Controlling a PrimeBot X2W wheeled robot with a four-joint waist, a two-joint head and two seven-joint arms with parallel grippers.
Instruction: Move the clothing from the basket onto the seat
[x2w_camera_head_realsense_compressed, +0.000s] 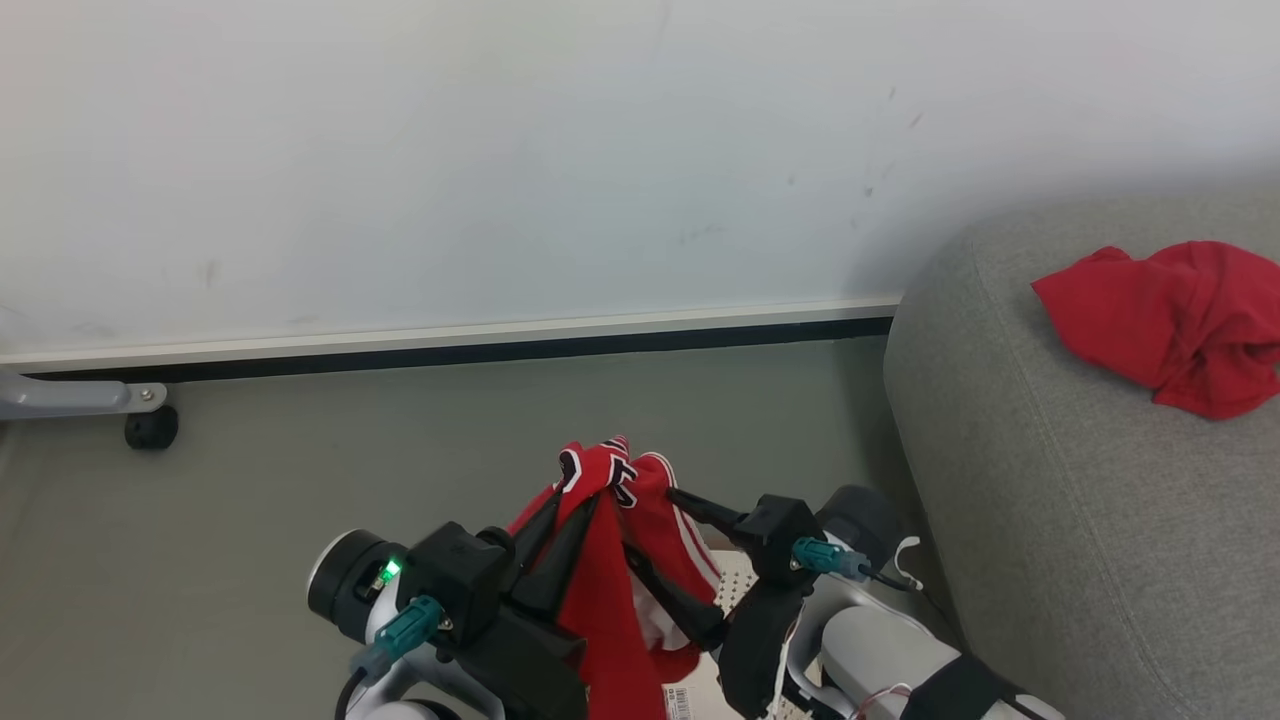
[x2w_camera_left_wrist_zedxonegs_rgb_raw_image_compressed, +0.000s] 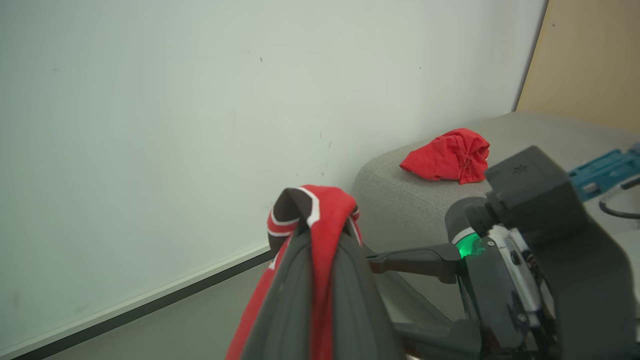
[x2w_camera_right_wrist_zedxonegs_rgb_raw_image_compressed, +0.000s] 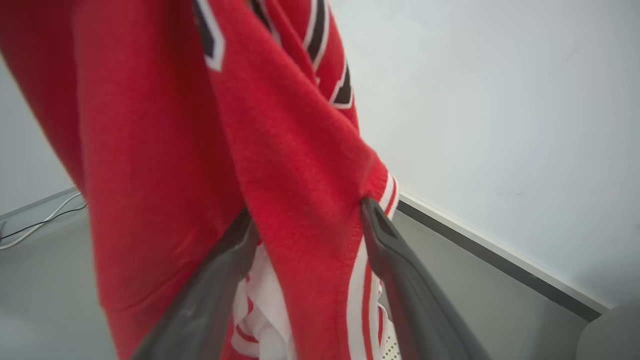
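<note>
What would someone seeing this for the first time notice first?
The red jersey dangles at the bottom centre of the head view, pinched in the shut left gripper, while the open right gripper straddles its striped edge. Next comes the crumpled plain red garment lying on the grey seat at the right, by the white wall.

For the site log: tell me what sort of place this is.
Probably an indoor room, perhaps a lab mock-up of a lounge: plain white wall, grey floor, and a grey upholstered seat with a red garment on it.
</note>
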